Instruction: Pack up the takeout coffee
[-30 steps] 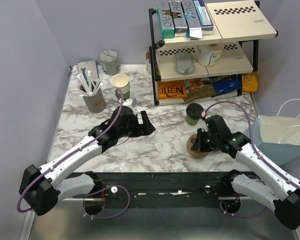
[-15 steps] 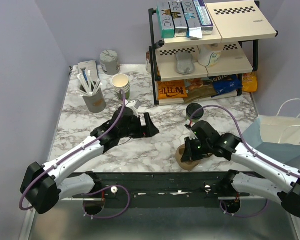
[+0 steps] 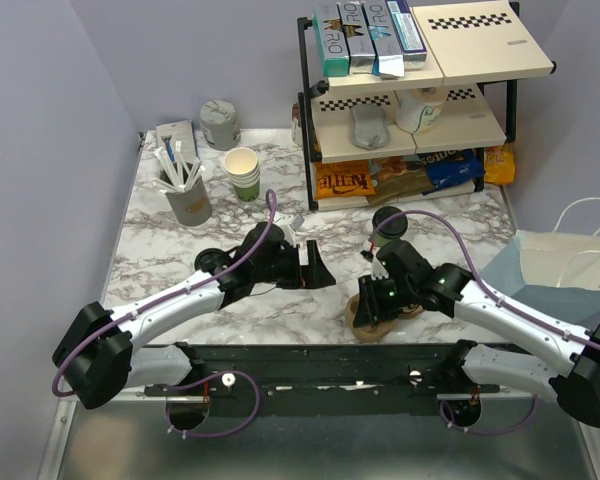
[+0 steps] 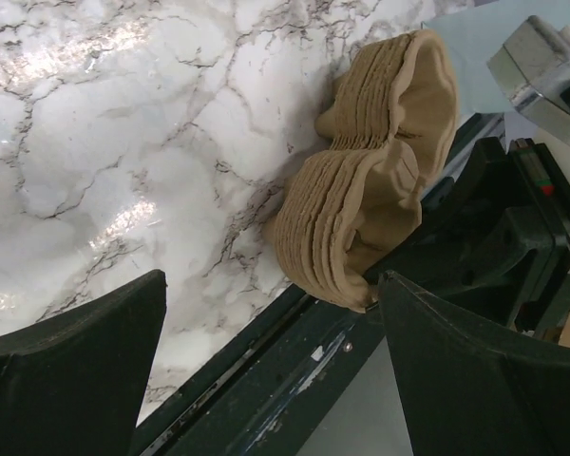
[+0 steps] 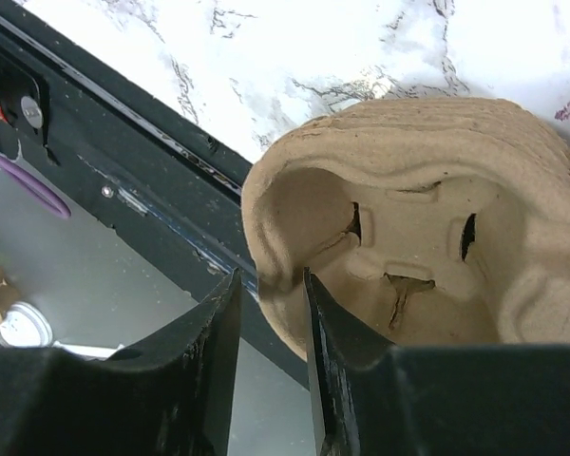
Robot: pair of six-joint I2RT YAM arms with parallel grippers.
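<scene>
The coffee [image 3: 387, 222] stands upright just behind the right gripper [image 5: 271, 285], the nearer one, whose jaws straddle the rim of the tray stack [image 5: 408, 180], pinching or slack I cannot tell, while the left gripper [image 3: 314, 268] gapes empty.

Bright, even light; glare on tabletop [image 4: 47, 62].

My work cell is a mock coffee counter inside a test enclosure. Indicators: marble-pattern tabletop [image 3: 180, 250], plain lilac walls [image 3: 40, 150], black-framed rack [image 3: 305, 120] stocked with snack packets [image 3: 345, 180], stack of lidless cups [image 3: 243, 172], stirrer holder [image 3: 188, 200], takeout coffee [image 3: 388, 222], pulp cup carriers [image 4: 370, 190], handled paper bag [image 3: 560, 280].
</scene>
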